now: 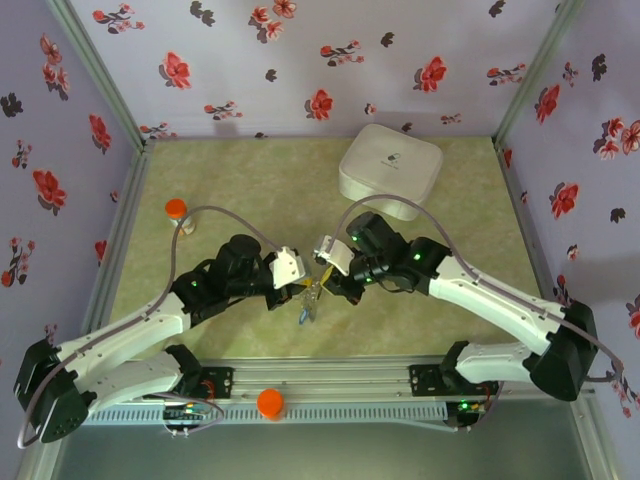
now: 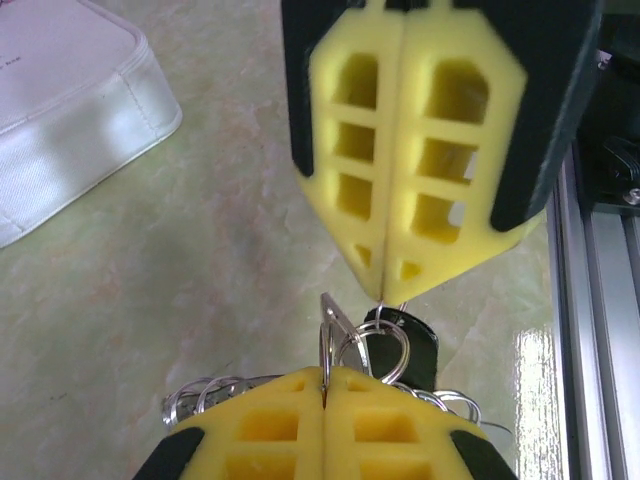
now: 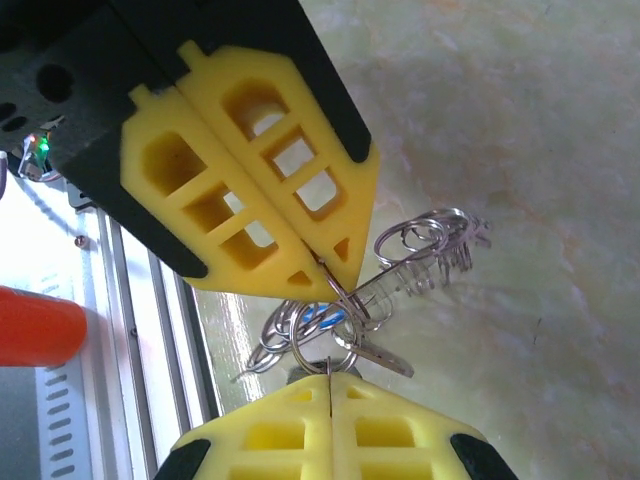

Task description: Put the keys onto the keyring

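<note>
Threading underway, not finished; left gripper (image 2: 325,378) clamped tight on keyring (image 3: 428,235); right gripper (image 3: 330,378) pinching keys (image 2: 420,345); joining yet to do.

a white rounded square box (image 1: 391,170) sits at the far side of the green marbled table (image 1: 250,180) in front of me, right of centre, with a small grey logo on its lid. a small white cylinder with an orange cap (image 1: 176,209) stands near the table's left edge. another orange cap (image 1: 270,403) rests on the metal rail (image 1: 340,375) nearest me. floral walls (image 1: 300,60) close in three sides.
</note>
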Robot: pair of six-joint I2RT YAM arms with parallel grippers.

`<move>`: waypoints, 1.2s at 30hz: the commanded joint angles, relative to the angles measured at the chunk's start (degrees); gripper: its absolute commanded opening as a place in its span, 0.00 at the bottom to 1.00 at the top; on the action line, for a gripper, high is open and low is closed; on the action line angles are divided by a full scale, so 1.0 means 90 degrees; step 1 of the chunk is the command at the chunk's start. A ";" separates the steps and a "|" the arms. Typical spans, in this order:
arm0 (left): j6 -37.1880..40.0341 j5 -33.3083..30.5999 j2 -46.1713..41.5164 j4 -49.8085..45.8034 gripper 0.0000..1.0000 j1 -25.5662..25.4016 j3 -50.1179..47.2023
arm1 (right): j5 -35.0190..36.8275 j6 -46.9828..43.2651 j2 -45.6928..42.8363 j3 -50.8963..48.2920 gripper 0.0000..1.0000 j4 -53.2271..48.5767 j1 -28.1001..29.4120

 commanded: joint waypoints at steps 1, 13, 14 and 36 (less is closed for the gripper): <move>0.0349 0.0157 -0.0097 0.0321 0.00 -0.0083 -0.0005 | -0.0098 -0.0238 0.0035 0.0269 0.00 -0.0005 0.0042; 0.0811 0.0142 -0.0073 0.0131 0.00 -0.0254 0.0005 | 0.0158 -0.0279 0.0002 0.0303 0.00 0.0206 0.0046; 0.0837 0.0146 -0.0084 0.0115 0.00 -0.0260 -0.0007 | 0.0188 -0.0268 -0.0018 0.0292 0.00 0.0201 0.0043; 0.1689 0.0063 -0.0295 -0.0223 0.00 -0.0391 -0.0144 | -0.0393 -0.0266 -0.0088 0.0403 0.00 -0.0185 0.0041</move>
